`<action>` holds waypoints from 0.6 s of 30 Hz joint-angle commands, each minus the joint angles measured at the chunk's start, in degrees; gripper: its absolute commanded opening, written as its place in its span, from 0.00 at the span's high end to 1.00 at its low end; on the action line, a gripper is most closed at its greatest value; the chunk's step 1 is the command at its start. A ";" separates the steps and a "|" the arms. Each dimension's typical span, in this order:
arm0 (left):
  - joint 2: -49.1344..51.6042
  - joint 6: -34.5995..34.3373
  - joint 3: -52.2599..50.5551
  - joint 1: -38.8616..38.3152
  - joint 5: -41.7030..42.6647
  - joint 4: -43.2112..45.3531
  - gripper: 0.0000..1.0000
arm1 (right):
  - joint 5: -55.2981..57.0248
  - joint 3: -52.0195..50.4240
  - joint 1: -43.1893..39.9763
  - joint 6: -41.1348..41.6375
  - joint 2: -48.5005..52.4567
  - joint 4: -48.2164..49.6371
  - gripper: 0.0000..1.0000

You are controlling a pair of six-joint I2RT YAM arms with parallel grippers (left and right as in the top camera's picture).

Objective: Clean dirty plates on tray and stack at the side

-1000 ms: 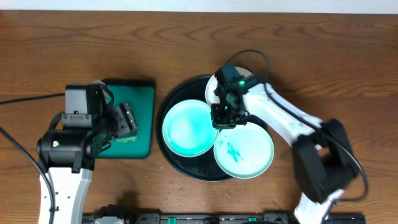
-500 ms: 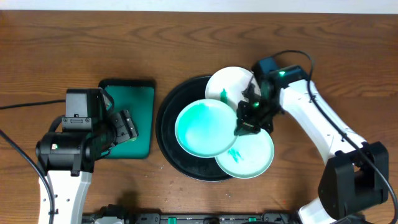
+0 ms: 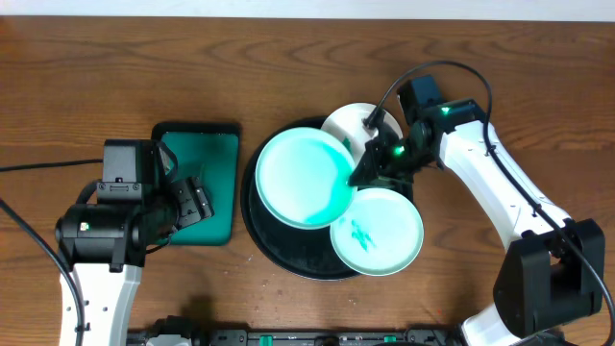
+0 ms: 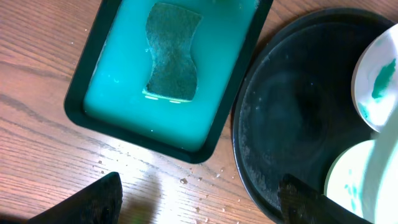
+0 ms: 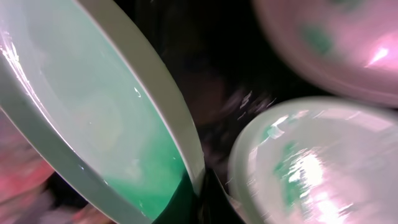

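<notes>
My right gripper (image 3: pixel 363 177) is shut on the right rim of a plate (image 3: pixel 303 177) and holds it tilted above the round black tray (image 3: pixel 261 223). In the right wrist view the held plate (image 5: pixel 93 118) fills the left, its rim between my fingers. A second plate (image 3: pixel 377 231) with a green smear lies at the tray's front right. A third plate (image 3: pixel 351 122) lies at the tray's back, partly under my arm. My left gripper (image 4: pixel 196 199) is open over the green tray.
A rectangular green tray (image 3: pixel 204 183) with a black rim stands left of the black tray. It holds a dark sponge (image 4: pixel 171 51) on its teal floor. Small crumbs lie on the wood near the left gripper.
My right gripper has lifted the left plate by its rim and tipped it up, after sliding it right and then back left. The left arm has barely moved.
</notes>
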 commanded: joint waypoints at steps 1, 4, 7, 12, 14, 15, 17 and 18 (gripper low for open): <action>-0.22 0.72 0.11 -0.13 -0.07 -0.39 0.20 | 10.01 0.07 -0.39 0.48 -0.66 3.28 0.99; -0.22 0.72 0.11 -0.13 -0.07 -0.37 0.20 | 15.54 0.09 -0.26 0.42 -0.68 5.14 0.99; -0.22 0.72 0.11 -0.13 -0.07 -0.39 0.20 | 18.49 0.09 0.37 -0.79 -0.70 6.14 0.99; -0.22 0.72 0.11 -0.13 -0.07 -0.37 0.20 | 24.79 0.09 3.30 -1.33 -1.66 6.38 0.99; -0.22 0.72 0.11 -0.13 -0.07 -0.39 0.20 | 29.16 0.11 5.20 -1.31 -2.71 6.56 0.99; -0.22 0.72 0.11 -0.13 -0.07 -0.39 0.20 | 30.88 0.11 6.01 -1.31 -3.23 6.58 0.99; -0.20 0.72 0.11 -0.13 -0.07 -0.39 0.20 | 34.36 0.15 7.76 -1.29 -4.28 6.58 0.99; -0.22 0.72 0.11 -0.13 -0.07 -0.44 0.20 | 35.87 0.15 8.55 -1.29 -4.81 6.60 0.99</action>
